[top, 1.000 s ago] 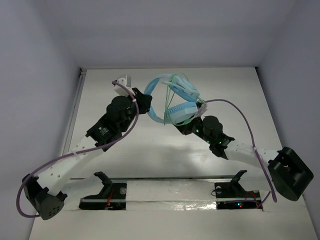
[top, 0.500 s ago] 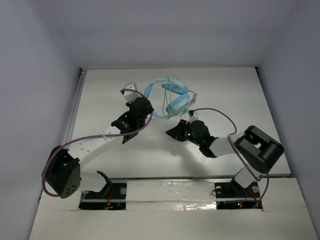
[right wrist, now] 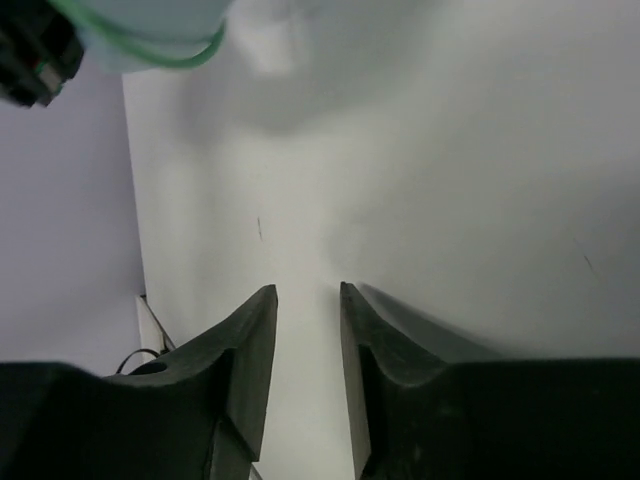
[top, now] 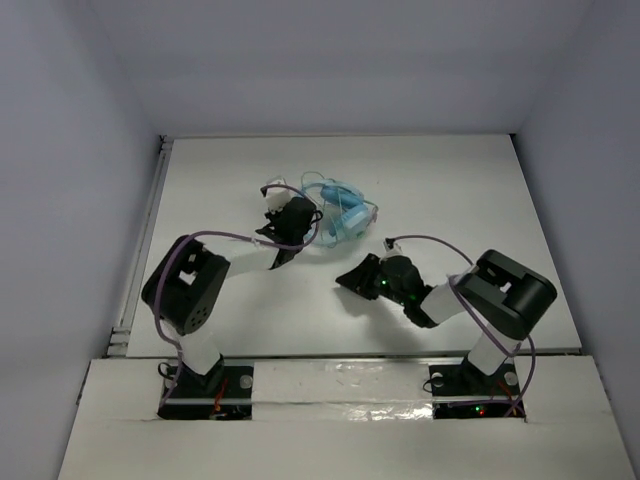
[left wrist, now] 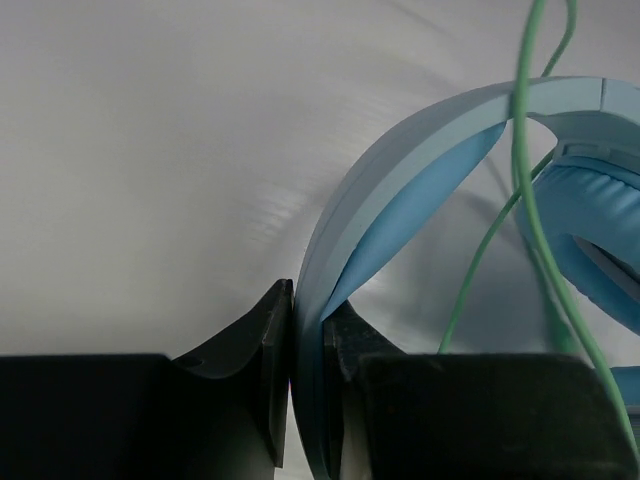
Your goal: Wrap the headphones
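Light blue padded over-ear headphones point(top: 343, 215) with thin pale-green cable point(left wrist: 527, 160) — on white table point(top: 460, 190). Blue headband point(left wrist: 390, 170) pinched by left gripper point(left wrist: 308, 320). The right gripper point(right wrist: 308, 300) — fingers slightly apart, clear of the headphones.

The headband point(left wrist: 420, 130) of the headphones point(top: 345, 215) is smooth satin light-blue plastic with a softer-looking, deeper-blue lining, and the thin green cable point(left wrist: 530, 200) looks slick and rubbery. The white table point(left wrist: 150, 150) is smooth with a faint streaky sheen. The fingers point(left wrist: 250, 350) of the left gripper point(left wrist: 308, 310) and the right gripper point(right wrist: 307, 300) are matt black plastic.
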